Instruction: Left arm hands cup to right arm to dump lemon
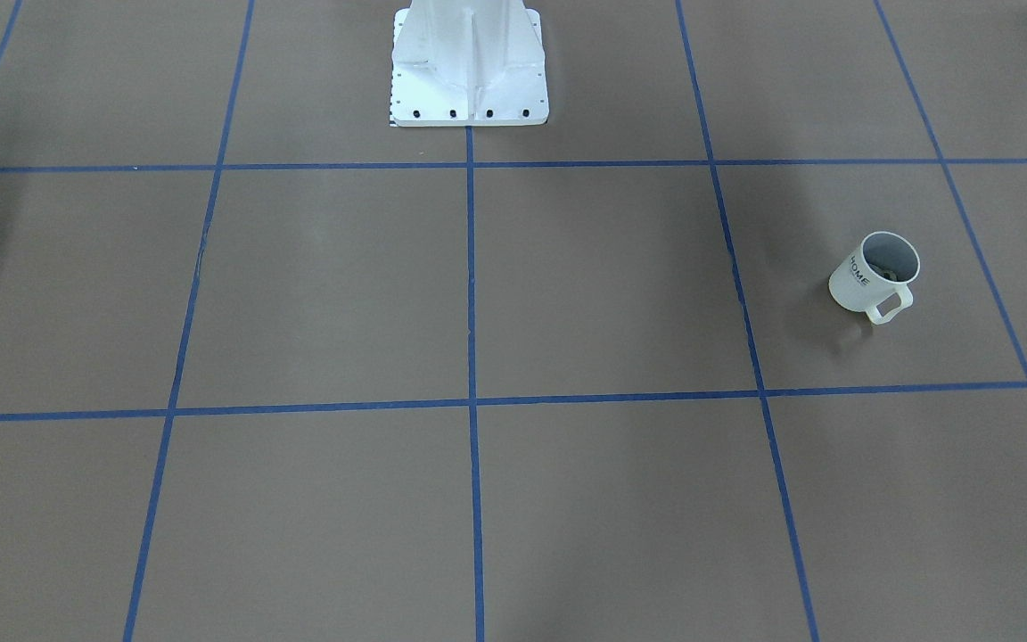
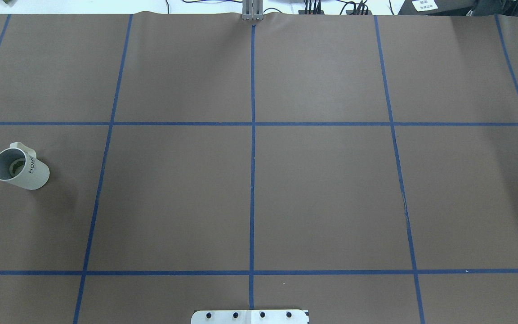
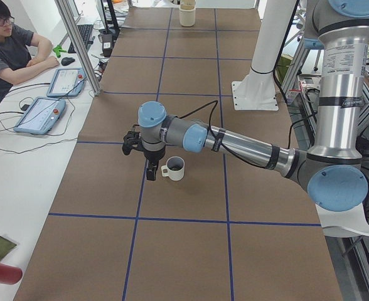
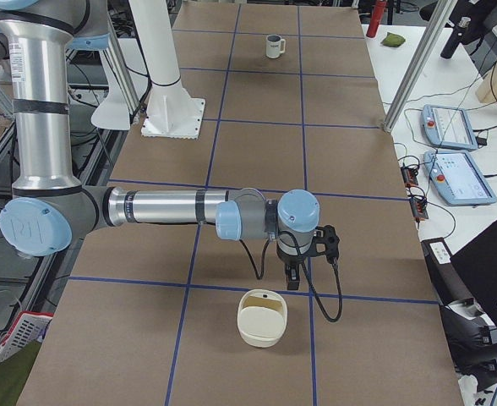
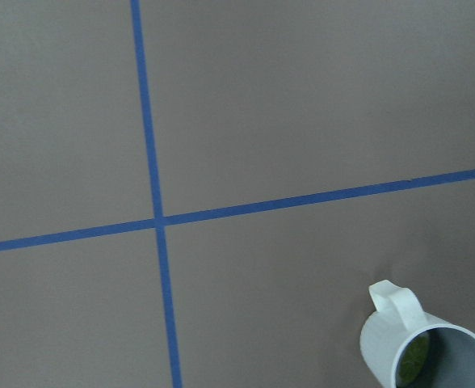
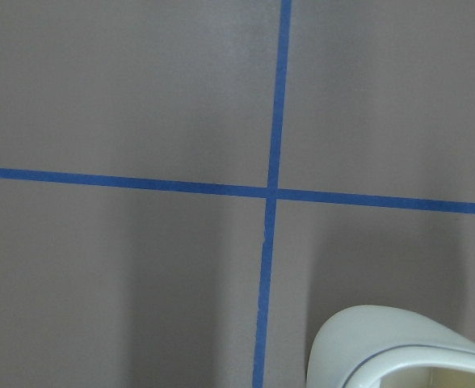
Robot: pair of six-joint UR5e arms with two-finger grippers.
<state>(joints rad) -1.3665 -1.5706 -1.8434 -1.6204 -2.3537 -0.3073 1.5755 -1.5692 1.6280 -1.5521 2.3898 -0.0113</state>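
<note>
While upright, cup with lemon inside

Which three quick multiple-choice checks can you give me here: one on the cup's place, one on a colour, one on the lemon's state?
1. Where does the cup stand?
A. on the robot's left side of the table
B. at the centre
C. on the robot's right side

2. What colour are the tape lines?
A. red
B. blue
C. yellow

3. Where is the lemon?
A. lying beside the cup
B. inside the upright cup
C. in a gripper

Answers:
1 A: the overhead view shows it far in its left half.
2 B: the lines are blue in every view.
3 B: the left wrist view looks down on it inside the cup.
</note>
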